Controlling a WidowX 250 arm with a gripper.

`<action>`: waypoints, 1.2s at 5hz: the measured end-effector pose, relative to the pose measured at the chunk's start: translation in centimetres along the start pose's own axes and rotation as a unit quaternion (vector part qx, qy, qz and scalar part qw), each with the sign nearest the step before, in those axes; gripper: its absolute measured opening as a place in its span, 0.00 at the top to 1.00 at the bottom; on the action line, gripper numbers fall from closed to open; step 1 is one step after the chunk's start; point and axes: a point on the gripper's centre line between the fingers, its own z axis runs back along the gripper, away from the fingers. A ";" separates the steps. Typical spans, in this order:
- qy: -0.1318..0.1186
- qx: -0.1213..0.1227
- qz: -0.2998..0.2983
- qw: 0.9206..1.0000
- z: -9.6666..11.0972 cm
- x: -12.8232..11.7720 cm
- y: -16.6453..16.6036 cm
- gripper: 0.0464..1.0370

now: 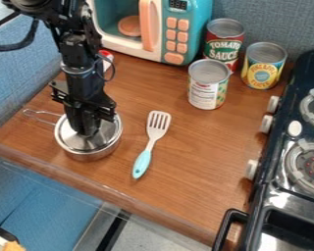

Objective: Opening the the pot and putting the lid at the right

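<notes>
Hanging downward, the arm has its claw at the lid.

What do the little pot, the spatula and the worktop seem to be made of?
The pot looks like polished metal, probably steel: silvery with bright reflections. The spatula seems to be smooth plastic, pale with a turquoise handle. The worktop shows brown wood grain, though it could be a printed laminate.

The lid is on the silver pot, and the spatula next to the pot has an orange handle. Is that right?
Not quite. The spatula has a light blue handle, as the camera view shows. The lid is on the silver pot, with the spatula next to it.
</notes>
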 end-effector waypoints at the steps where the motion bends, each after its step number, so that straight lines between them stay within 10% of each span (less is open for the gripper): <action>1: -0.012 -0.009 0.001 1.000 1.6 0.2 -1.6 0.76; 3: -0.071 -0.030 -0.071 0.995 5.4 1.0 -9.7 0.76; 6: -0.008 -0.004 -0.152 0.988 0.4 0.3 -17.3 0.76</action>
